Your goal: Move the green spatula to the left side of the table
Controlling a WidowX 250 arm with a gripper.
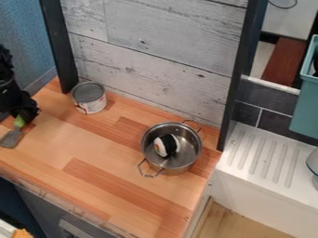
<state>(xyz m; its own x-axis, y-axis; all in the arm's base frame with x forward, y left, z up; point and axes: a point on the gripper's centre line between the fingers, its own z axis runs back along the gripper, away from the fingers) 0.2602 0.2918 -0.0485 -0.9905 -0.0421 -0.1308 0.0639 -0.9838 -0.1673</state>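
Note:
At the left edge of the camera view, the black gripper point(26, 110) hangs low over the wooden table point(99, 153). Directly below it lies the spatula point(11, 138), its grey slotted head pointing toward the lower left of the view. The spatula's green handle point(19, 122) runs up to the gripper, which hides its upper end. Whether the gripper holds the handle cannot be made out.
A metal pot point(190, 161) with a black-and-white item point(166, 145) inside stands right of centre. An opened can point(90, 105) is near the back wall. A white sink drainer point(267, 160) borders the table's right side.

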